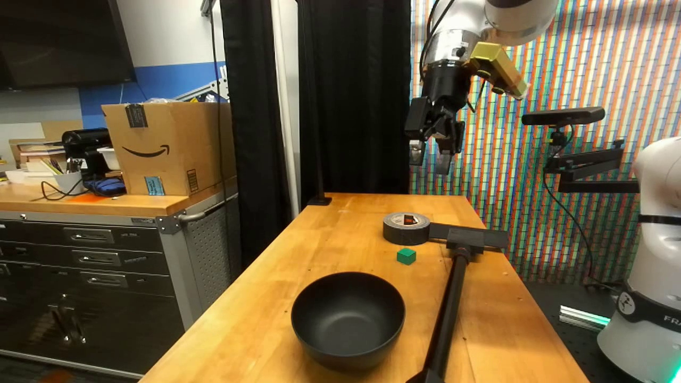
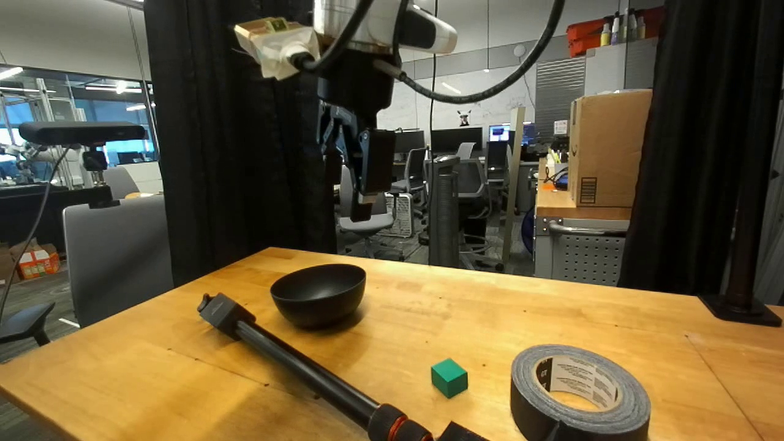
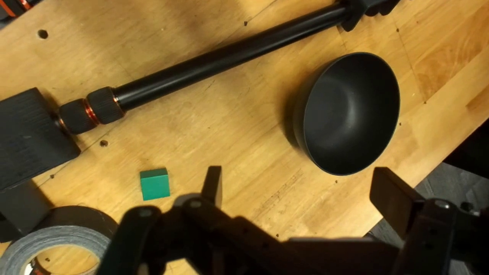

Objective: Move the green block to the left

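The green block (image 1: 406, 256) is a small cube on the wooden table. It also shows in an exterior view (image 2: 449, 378) and in the wrist view (image 3: 155, 185), left of the fingers. My gripper (image 1: 430, 158) hangs well above the table, apart from the block and every other object. It also shows in an exterior view (image 2: 361, 205). In the wrist view my gripper (image 3: 297, 169) has its fingers wide apart, with nothing between them but a view of the table below.
A black bowl (image 1: 348, 319) stands on the table (image 1: 255, 303). A roll of grey tape (image 2: 579, 392) lies close to the block. A black pole with a wide end piece (image 3: 233, 55) lies along the table. A black stand base (image 2: 739, 310) is at a table edge.
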Controlling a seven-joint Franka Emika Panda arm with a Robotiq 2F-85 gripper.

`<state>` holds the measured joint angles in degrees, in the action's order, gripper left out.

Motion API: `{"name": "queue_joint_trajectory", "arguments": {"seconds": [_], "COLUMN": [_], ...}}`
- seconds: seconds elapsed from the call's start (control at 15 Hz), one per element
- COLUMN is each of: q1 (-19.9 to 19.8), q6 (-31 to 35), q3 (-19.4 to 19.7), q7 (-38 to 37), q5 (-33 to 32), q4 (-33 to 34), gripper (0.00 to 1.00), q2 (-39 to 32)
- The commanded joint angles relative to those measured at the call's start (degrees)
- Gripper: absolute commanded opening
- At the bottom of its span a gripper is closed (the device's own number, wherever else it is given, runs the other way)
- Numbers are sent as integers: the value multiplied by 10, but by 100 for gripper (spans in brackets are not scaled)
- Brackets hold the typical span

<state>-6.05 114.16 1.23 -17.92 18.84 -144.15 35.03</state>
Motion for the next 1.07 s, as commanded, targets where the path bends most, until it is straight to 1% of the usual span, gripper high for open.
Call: {"name": "queue_joint_trajectory", "arguments": {"seconds": [0.0,0.27,0.53,0.73,1.0], "q1": [4,16,14,7,-2], "q6": [18,49,66,68,71], "q3": [11,29,52,71,91], "q7": [30,76,116,142,167], "q5": [1,32,56,74,94], "q4": [28,39,58,65,52], "gripper": [100,100,100,100,100], "q2": [-49,-118,-182,-207,-223]}}
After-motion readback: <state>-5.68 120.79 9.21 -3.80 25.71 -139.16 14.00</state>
